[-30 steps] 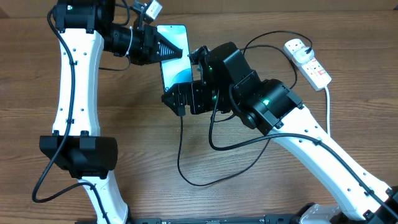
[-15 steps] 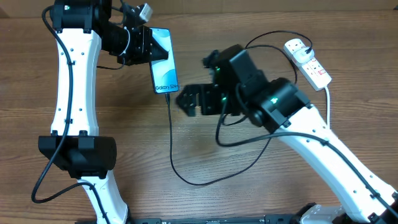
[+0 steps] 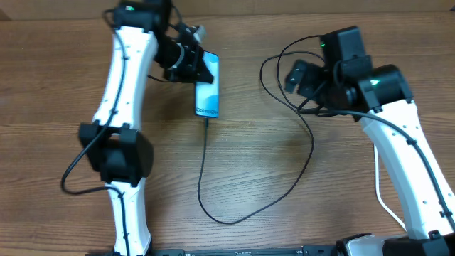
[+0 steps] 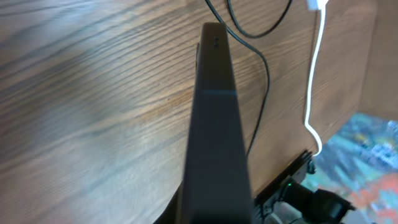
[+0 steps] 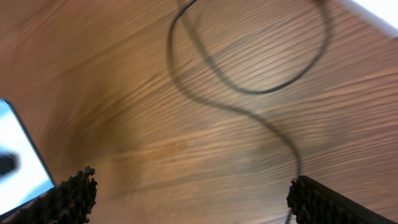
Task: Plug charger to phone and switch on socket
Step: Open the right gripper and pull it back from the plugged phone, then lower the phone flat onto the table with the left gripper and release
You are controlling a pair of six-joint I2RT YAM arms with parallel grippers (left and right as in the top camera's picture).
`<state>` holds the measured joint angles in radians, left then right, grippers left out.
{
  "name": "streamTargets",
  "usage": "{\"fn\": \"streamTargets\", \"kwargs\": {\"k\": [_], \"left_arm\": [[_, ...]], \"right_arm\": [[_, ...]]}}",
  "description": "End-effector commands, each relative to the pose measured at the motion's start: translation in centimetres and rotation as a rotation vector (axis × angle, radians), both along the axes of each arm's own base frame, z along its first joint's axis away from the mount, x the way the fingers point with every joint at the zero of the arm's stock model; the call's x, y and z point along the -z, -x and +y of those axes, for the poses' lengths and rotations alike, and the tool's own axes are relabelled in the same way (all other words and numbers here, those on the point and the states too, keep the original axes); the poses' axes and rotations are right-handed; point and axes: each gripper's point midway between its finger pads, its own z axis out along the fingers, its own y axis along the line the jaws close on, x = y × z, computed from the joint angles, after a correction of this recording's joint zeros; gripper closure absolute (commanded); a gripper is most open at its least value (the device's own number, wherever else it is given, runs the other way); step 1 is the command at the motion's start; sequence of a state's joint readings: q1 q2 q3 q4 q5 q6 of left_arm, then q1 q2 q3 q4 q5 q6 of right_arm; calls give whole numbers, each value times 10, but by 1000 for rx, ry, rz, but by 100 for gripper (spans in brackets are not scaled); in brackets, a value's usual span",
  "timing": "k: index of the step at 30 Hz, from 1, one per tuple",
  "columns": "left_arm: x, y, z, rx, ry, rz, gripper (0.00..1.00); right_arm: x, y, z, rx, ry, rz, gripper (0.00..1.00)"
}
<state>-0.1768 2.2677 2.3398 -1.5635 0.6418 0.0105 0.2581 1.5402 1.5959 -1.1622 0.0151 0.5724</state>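
- Phone (image 3: pixel 208 94) shows its light blue screen facing up in your overhead view. Whether it rests on the table (image 3: pixel 57 92) or hangs just above it cannot be told.
- Left gripper (image 3: pixel 202 67) is pinching the phone by its left edge. Your left wrist view shows the phone's dark edge running away from the camera.
- Charger (image 3: pixel 201 178) has its connector tip (image 3: pixel 206 120) seated in the phone's near end.
- From the phone's near end the black cable drops toward you and sweeps round to the phone's right. It then climbs in a loose loop up to the right arm (image 3: pixel 387 142).
- Right gripper (image 5: pixel 191 178) is well to the right of the phone, spread wide with nothing between its fingers (image 5: pixel 71 196). Below it you see a loop of the cable, and a corner of the phone's screen at the far left of the right wrist view.
- Socket is not visible in the overhead view. Only its thick white cord (image 3: pixel 377 181) shows, far right of the phone beside the right arm.
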Motion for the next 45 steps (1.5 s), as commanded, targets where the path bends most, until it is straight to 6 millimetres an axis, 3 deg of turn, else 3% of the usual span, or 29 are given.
{"fn": "streamTargets", "kwargs": {"k": [1, 4, 9, 19, 30, 38, 45], "left_arm": [[21, 0, -25, 75, 28, 9, 96], [49, -2, -42, 107, 28, 44, 96], [78, -6, -60, 122, 89, 92, 96], [132, -28, -70, 107, 121, 92, 96], [152, -33, -73, 85, 134, 111, 95], [168, -39, -55, 30, -12, 115, 89], [169, -38, -54, 29, -23, 115, 70]], "right_arm": [[1, -8, -24, 73, 36, -5, 0], [9, -12, -35, 102, 41, 18, 0], [18, -10, -36, 104, 45, 36, 0], [20, -11, -37, 107, 53, 38, 0], [21, -13, -37, 107, 52, 35, 0], [20, -14, -37, 107, 51, 31, 0], [20, -14, -37, 107, 51, 31, 0]]}}
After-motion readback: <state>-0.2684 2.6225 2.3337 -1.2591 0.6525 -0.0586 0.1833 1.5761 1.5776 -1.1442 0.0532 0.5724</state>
